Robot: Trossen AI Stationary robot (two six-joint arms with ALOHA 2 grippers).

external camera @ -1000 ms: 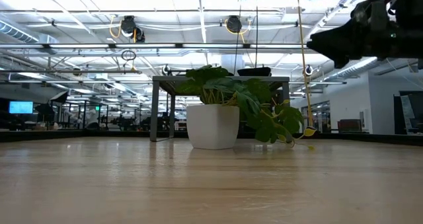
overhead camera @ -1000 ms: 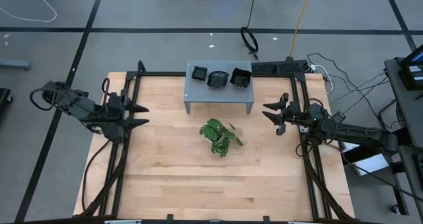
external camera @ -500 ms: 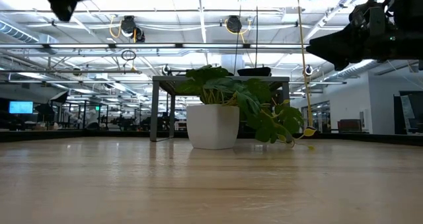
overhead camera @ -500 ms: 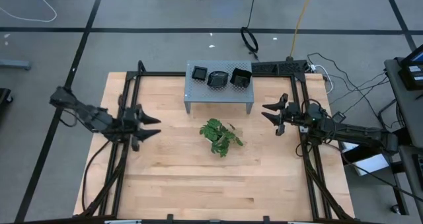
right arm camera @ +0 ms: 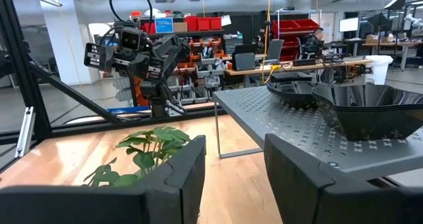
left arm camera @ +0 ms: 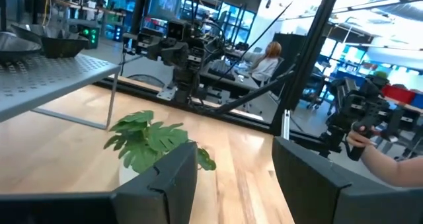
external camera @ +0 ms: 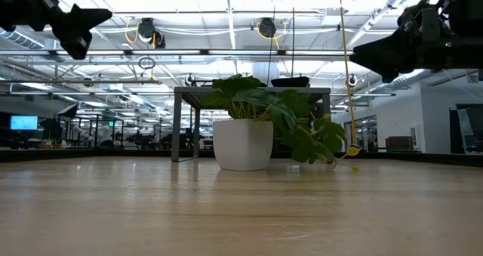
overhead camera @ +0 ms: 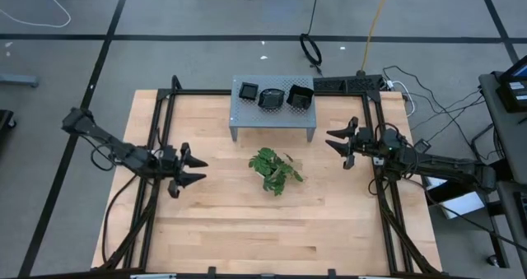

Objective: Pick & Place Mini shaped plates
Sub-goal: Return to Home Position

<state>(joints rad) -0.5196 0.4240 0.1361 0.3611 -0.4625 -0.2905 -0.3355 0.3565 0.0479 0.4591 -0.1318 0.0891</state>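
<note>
Three stacks of glossy black mini plates sit on top of the grey perforated stand [overhead camera: 272, 114] at the table's far side: a small square one [overhead camera: 247, 90], a wavy-rimmed one [overhead camera: 270, 98] and a larger square one [overhead camera: 300, 97]. The right wrist view shows two of them close by [right arm camera: 370, 112]. My left gripper [overhead camera: 203, 170] is open and hangs above the table, left of the green plant [overhead camera: 276, 170]. My right gripper [overhead camera: 329, 138] is open and hangs just off the stand's right end. Neither touches anything.
The leafy plant in its white pot [external camera: 243, 144] stands on the table in front of the stand, between the two grippers. Black frame rails [overhead camera: 160, 131] run along both sides of the table. Bare wood lies at the near half [overhead camera: 263, 230]. People sit in the room behind.
My left gripper has swung out from the table's left edge toward the right and the near side, closing on the plant, and has come into the low view at top left. It stays open. My right arm has kept still.
</note>
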